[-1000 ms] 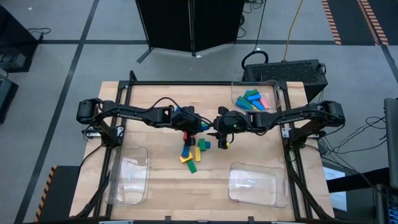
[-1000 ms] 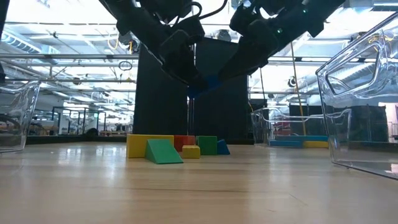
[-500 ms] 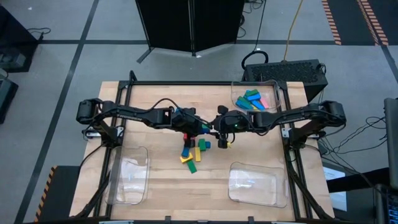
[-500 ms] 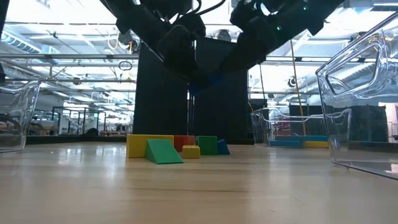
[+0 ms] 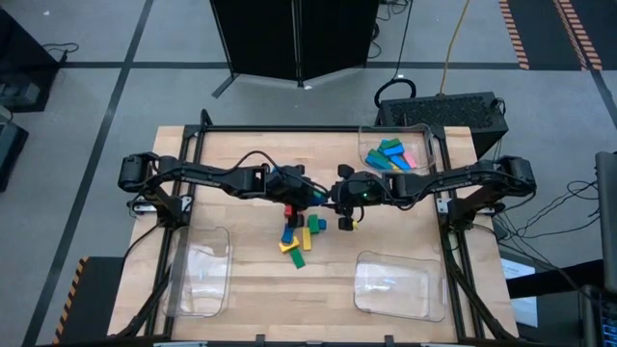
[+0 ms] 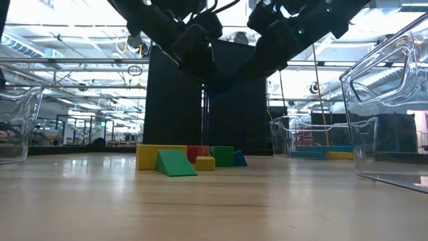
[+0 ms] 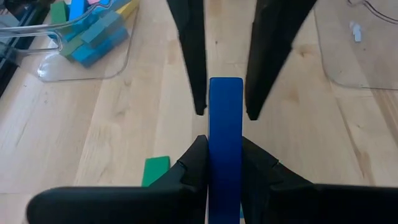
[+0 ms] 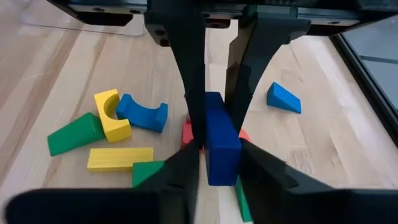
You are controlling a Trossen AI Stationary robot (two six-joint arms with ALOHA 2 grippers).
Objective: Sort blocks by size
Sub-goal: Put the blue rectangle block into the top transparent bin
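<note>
Seen from above, the left gripper and the right gripper meet tip to tip over the middle of the table. Just below them in the frame lies a little pile of blocks. More blocks sit in a clear tray at the upper right. Two other clear trays rest near the lower left and lower right. From table height, both dark arms come down from the top middle of the frame and meet in the air. The pile sits on the wood under them, with a long yellow block and a green wedge in front. In the left wrist view, the left gripper squeezes a long blue block in the middle of the frame. The right gripper's two fingers stand on each side of the block's far end. In the right wrist view, the blue block is again in the middle, between the right gripper's own fingers. They are very close to it, but I cannot tell if they press it. A yellow arch and a blue arch lie on the table at the left.
</note>
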